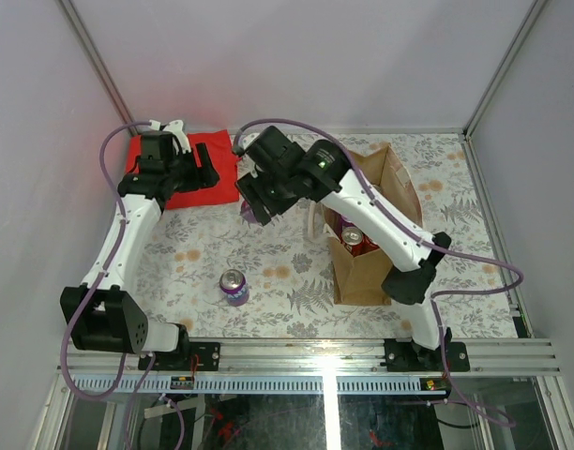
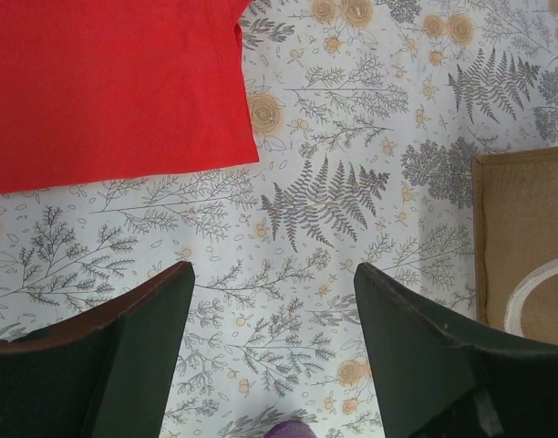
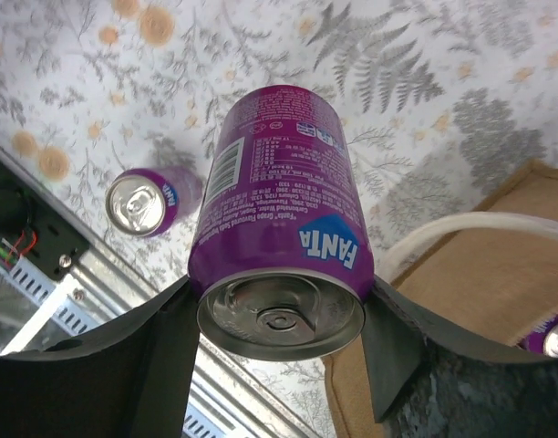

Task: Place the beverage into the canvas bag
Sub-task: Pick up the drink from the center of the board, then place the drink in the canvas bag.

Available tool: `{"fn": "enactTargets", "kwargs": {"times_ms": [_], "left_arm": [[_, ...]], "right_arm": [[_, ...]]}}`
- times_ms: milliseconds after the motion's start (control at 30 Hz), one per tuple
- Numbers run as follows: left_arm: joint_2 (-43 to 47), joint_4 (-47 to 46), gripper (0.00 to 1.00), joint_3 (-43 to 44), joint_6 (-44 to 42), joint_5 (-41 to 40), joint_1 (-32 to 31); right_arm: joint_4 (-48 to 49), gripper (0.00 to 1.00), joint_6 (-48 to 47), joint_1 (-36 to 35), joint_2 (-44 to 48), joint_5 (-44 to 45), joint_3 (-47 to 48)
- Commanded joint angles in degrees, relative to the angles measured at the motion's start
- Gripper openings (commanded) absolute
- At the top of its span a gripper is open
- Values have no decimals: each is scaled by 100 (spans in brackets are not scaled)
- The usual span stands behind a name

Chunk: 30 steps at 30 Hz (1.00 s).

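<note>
The beverage, a purple Fanta can, sits between the fingers of my right gripper, which touch both of its sides; the gripper is shut on it. From above, that gripper is left of the canvas bag, and only a sliver of the can shows. It is held up clear of the table. The tan bag stands open with cream handles and a red can inside. My left gripper hangs open over the tablecloth by the red cloth.
A second purple can stands on the floral tablecloth near the front middle, also seen in the right wrist view. The flat red cloth lies at the back left. Walls enclose the table; a metal rail runs along its near edge.
</note>
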<state>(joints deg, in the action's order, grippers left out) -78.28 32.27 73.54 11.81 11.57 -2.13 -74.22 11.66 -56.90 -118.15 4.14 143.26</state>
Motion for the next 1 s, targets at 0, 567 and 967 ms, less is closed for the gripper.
{"fn": "enactTargets", "kwargs": {"times_ms": [0,567,967], "left_arm": [[-108,-287,70,234,75,135,58],[-407,-410,70,322,167,446,54],[-857,-476,69,637,229,608,40]], "right_arm": [[727,0,197,202,819,979,-141],[1245,0,560,1294,3054,3239,-1848],[656,0,1805,1327,4160,2813,-3937]]}}
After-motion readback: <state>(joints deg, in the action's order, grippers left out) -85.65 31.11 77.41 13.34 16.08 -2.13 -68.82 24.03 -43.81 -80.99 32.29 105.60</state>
